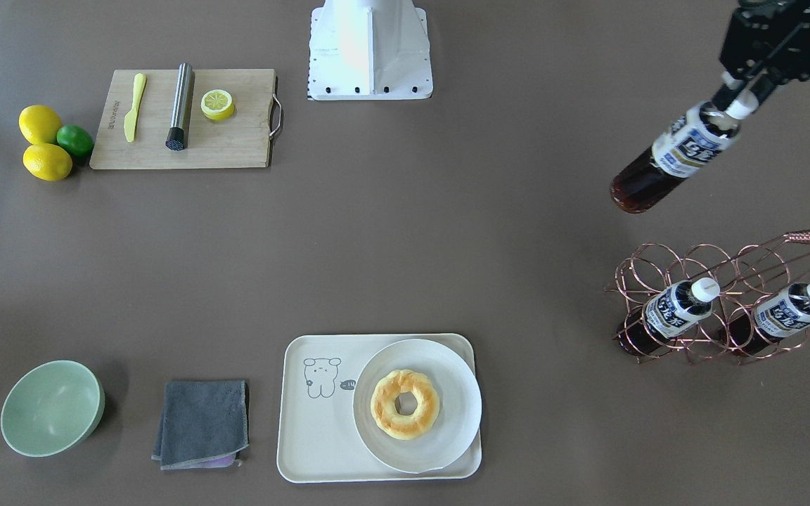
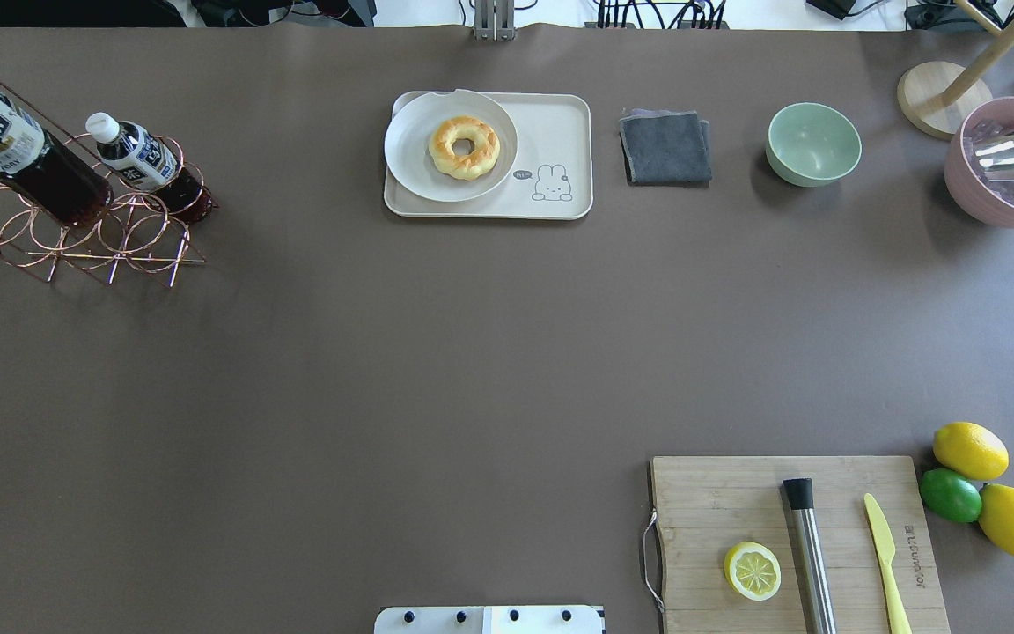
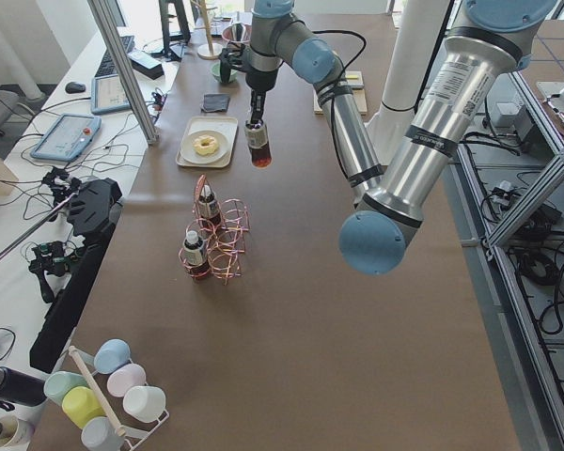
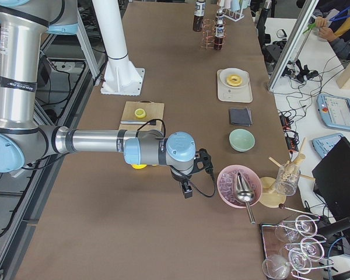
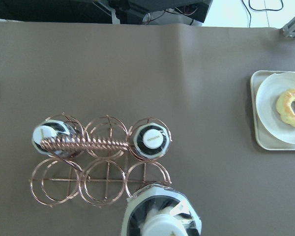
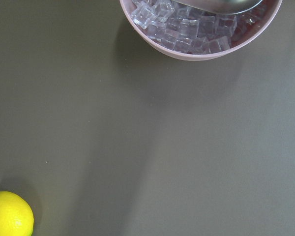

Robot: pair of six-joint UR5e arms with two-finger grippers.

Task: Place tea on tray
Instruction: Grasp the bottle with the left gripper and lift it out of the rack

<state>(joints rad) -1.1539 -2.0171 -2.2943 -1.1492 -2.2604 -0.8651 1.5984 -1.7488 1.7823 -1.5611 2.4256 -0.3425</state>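
Note:
My left gripper [image 1: 737, 100] is shut on the white cap of a tea bottle [image 1: 683, 153] and holds it tilted in the air, above and apart from the copper wire rack [image 1: 728, 270]. The held bottle also shows in the overhead view [image 2: 10, 145] and at the bottom of the left wrist view [image 5: 162, 221]. Two alike bottles [image 1: 679, 309] [image 1: 792, 313] stand in the rack. The cream tray [image 1: 320, 436] lies near the table's far edge and bears a white plate [image 1: 447, 365] with a doughnut [image 1: 405, 404]. My right gripper [image 4: 186, 189] hangs over the table near the ice bowl; I cannot tell whether it is open or shut.
A wooden cutting board [image 2: 718, 493] bears a lemon half, a steel muddler and a yellow knife. Two lemons and a lime [image 2: 951, 495] lie beside it. A grey cloth [image 2: 664, 146], a green bowl [image 2: 813, 143] and a pink ice bowl [image 2: 1000, 167] lie right of the tray.

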